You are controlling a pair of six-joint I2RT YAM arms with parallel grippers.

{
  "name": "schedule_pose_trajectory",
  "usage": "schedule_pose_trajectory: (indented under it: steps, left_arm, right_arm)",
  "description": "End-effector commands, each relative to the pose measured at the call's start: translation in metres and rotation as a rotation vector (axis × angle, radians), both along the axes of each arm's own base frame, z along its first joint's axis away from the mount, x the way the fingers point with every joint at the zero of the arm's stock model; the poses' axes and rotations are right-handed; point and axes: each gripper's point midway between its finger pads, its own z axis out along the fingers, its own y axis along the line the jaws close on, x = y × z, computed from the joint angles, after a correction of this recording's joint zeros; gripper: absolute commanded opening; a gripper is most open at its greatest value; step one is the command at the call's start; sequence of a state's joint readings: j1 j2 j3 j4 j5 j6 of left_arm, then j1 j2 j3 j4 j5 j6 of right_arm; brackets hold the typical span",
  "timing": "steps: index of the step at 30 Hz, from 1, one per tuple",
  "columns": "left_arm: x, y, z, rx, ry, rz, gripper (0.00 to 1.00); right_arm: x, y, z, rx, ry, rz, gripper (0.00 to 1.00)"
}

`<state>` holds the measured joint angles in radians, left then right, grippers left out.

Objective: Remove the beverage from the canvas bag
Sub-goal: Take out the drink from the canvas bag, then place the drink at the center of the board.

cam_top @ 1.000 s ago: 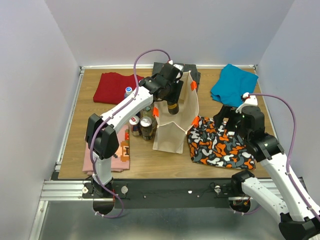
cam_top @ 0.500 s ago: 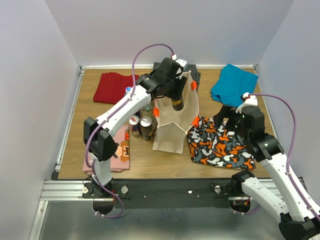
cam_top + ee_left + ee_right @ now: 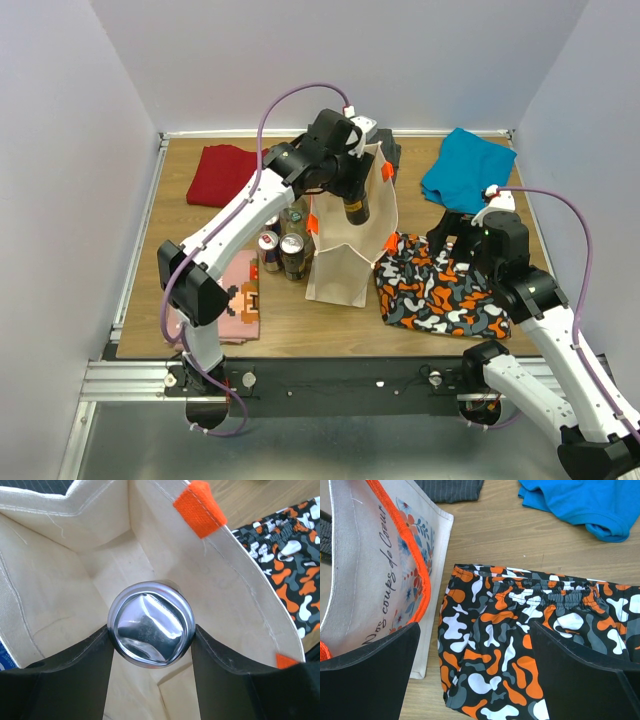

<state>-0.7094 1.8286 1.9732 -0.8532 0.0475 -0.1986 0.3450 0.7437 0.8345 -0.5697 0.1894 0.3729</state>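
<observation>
The left arm [image 3: 225, 225] arches over the canvas bag [image 3: 345, 268], the left tool [image 3: 151, 634] pointing down into its mouth, clamped on the can [image 3: 355, 208]. The right tool [image 3: 475, 672], jaws wide, hangs just right of the bag.

plain pale lavender walls [image 3: 340, 60] on three sides; wooden table [image 3: 165, 215], aluminium rail [image 3: 130, 378] along its near edge; grey metal surface [image 3: 330, 450] below; soft even light
</observation>
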Motion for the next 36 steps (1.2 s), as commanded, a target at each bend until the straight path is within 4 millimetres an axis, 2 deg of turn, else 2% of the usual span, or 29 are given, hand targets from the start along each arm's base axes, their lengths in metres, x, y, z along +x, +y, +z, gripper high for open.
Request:
schedule_pose_trajectory:
  steps: [1, 11, 18, 23, 31, 36]
  left_arm:
    - [-0.019, -0.009, 0.063, -0.129, -0.116, -0.120, 0.00]
    - [-0.048, -0.004, 0.079, -0.161, -0.174, -0.264, 0.00]
    - [-0.055, 0.003, 0.084, -0.161, -0.193, -0.272, 0.00]
    - [-0.048, 0.010, 0.089, -0.160, -0.192, -0.188, 0.00]
    - [-0.025, 0.026, 0.081, -0.128, -0.171, 0.031, 0.00]
    - [-0.021, 0.034, 0.088, -0.139, -0.170, 0.106, 0.00]
  right_arm:
    - [0.002, 0.003, 0.002, 0.005, -0.015, 0.013, 0.99]
    - [0.002, 0.002, 0.004, 0.005, -0.020, 0.010, 0.99]
    - [0.002, 0.003, 0.003, 0.007, -0.020, 0.013, 0.99]
    - [0.001, 0.003, 0.003, 0.009, -0.019, 0.014, 0.99]
    - [0.002, 0.005, 0.000, 0.009, -0.008, 0.023, 0.99]
    - [0.003, 0.005, 0.000, 0.010, -0.006, 0.021, 0.99]
